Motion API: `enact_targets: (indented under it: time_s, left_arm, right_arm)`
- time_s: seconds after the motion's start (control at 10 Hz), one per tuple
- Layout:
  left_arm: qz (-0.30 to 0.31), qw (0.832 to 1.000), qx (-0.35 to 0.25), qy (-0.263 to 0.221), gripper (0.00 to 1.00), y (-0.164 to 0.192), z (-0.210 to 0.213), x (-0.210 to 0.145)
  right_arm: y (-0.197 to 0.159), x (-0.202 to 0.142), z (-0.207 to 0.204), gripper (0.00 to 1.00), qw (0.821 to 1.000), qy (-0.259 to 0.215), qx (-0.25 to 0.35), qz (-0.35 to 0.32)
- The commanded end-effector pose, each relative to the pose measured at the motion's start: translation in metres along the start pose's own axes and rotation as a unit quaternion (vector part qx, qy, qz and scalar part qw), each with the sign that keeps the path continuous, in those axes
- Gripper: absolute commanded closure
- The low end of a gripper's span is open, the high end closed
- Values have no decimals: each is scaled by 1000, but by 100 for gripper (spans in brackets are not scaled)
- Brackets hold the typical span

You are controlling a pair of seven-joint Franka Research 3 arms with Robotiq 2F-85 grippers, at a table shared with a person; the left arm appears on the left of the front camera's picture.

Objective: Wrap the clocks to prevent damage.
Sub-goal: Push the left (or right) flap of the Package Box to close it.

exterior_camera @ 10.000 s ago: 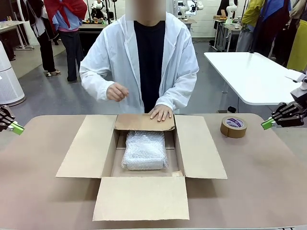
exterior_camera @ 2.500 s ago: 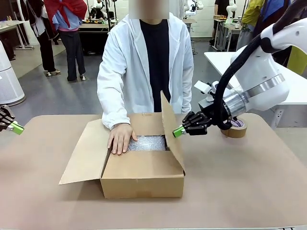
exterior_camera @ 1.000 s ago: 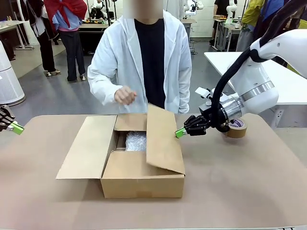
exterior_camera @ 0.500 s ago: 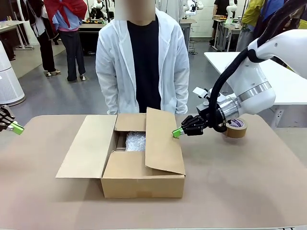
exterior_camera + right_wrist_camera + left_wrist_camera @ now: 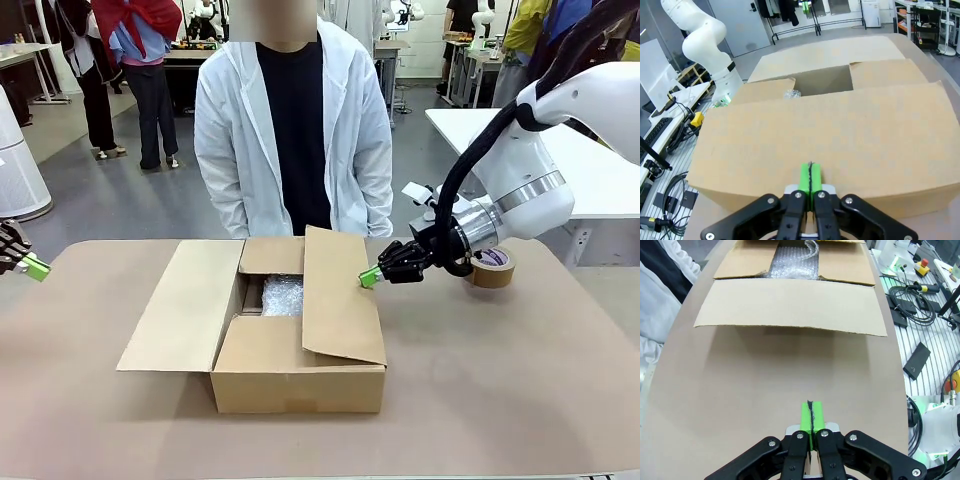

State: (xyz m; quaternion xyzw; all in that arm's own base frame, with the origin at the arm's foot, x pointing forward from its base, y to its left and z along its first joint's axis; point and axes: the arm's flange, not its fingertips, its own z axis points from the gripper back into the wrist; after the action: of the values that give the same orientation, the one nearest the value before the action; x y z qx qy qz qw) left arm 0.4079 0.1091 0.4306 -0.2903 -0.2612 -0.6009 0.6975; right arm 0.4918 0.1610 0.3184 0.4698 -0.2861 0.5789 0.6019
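On the tabletop point(image 5: 500, 380): a brown cardboard box point(image 5: 300, 375) stands mid-way between the arms, with a brown tape roll point(image 5: 488, 266) near its right side.
Task's thing: the clocks point(image 5: 283, 295), one blocky bundle of whitish clear bubble wrap, lie inside the box and show through the gap left uncovered.
Flaps: the right flap point(image 5: 340, 300) is folded over the top, and the near and far flaps look turned in too; the left flap point(image 5: 185, 300) lies spread outward.
Robot's right: the right tool point(image 5: 368, 278) has its green pads pressed together, holding nothing, at the hinged edge of the right flap; whether it touches cannot be told.
Robot's left: the left tool point(image 5: 35, 267) is likewise pressed together and empty, at the tabletop's left edge, well apart from the box.
Person: a person in a white coat point(image 5: 295, 130) stands at the far side, hands off the box.
Step in hand: wrapping looks done; the box is being closed.
Next move: probably the left flap, which needs lifting from beneath its outer edge and folding across, then taping.
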Motion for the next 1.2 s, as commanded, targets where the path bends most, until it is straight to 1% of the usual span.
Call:
enact_targets:
  time_s: [0.0, 0.3, 0.4, 0.5, 0.7, 0.8, 0.9, 1.0, 1.1]
  left_arm:
    - [-3, 1000, 2, -5, 99, 0, 1, 0]
    - [0, 1000, 0, 0, 99, 0, 0, 0]
    - [12, 999, -19, -25, 99, 18, -8, -3]
    - [2, 999, -27, -22, 99, 17, -25, -15]
    - [-20, 998, -57, -22, 99, 27, -55, -17]
    - [-39, 996, -67, -34, 99, 16, -80, -23]
    - [-50, 995, -79, -40, 99, 15, -99, -20]
    - [-65, 993, -98, -33, 99, 21, -117, -11]
    - [-72, 991, -103, -42, 99, 12, -135, -10]
  right_arm:
    - [-4, -1, -7, 99, 1000, 1, -10, -3]
    - [-4, -1, -7, 99, 1000, 1, -10, -3]
    - [-4, -1, -7, 99, 1000, 1, -10, -3]
    - [-4, -1, -7, 99, 1000, 1, -10, -3]
    - [-4, -1, -7, 99, 1000, 1, -10, -3]
    - [-4, -1, -7, 99, 1000, 1, -10, -3]
    - [-4, -1, -7, 99, 1000, 1, -10, -3]
    - [-4, -1, -7, 99, 1000, 1, -10, -3]
    - [-4, -1, -7, 99, 1000, 1, -10, -3]
